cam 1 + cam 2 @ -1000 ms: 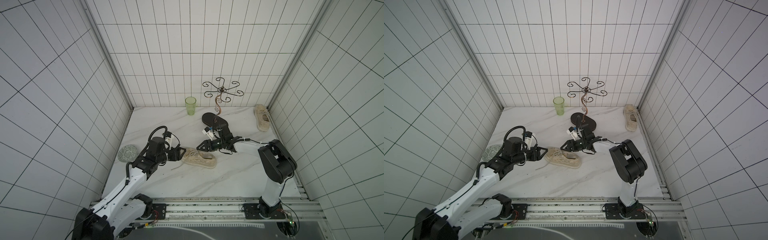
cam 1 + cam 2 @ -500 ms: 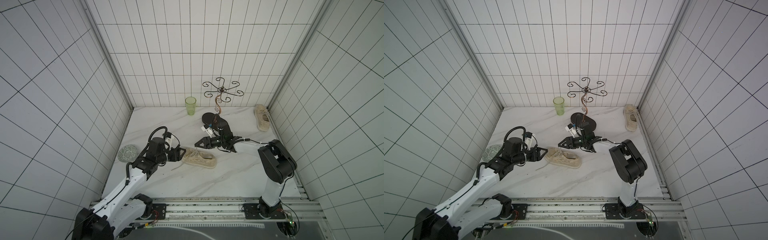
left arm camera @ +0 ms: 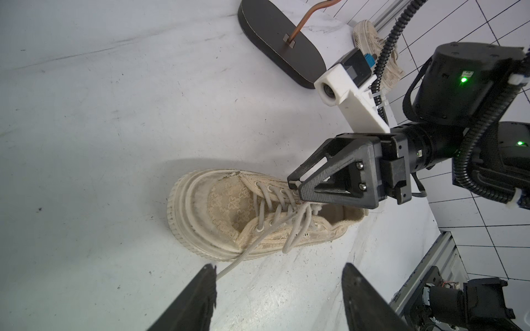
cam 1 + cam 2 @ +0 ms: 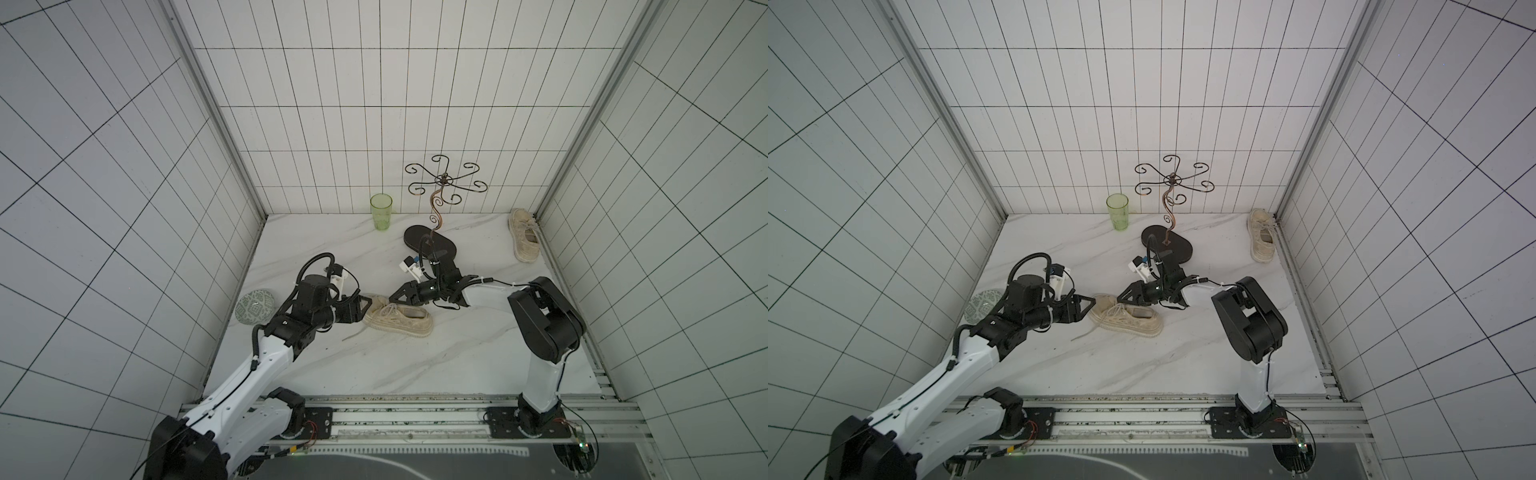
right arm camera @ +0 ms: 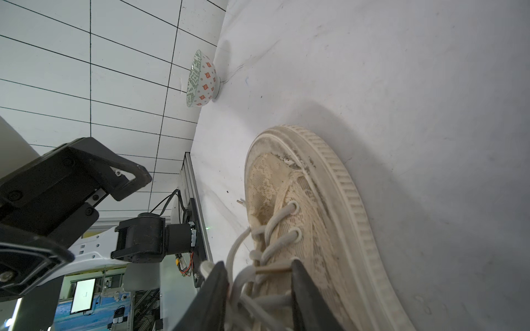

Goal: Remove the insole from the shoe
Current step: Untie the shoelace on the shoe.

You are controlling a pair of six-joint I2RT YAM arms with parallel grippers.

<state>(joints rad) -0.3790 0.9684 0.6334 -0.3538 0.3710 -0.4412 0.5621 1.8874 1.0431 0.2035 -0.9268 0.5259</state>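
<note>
Shoes (image 4: 398,322) (image 4: 524,241) number two; left gripper (image 4: 368,304) gapes empty, right gripper (image 4: 391,298) half-closed astride nearer one's laces (image 5: 269,252), hold unclear.

A translucent green plastic cup (image 4: 381,212) stands upright near the back wall of white tiles (image 4: 374,104). Just beside it rises a thin wire stand with curled hooks on a dark oval base (image 4: 1177,249). A worn beige lace-up sneaker (image 4: 524,241) lies in the far corner against the side wall. A patterned ceramic bowl (image 4: 254,306) sits at the opposite edge of the white marble tabletop (image 4: 374,365), well apart from the others.
</note>
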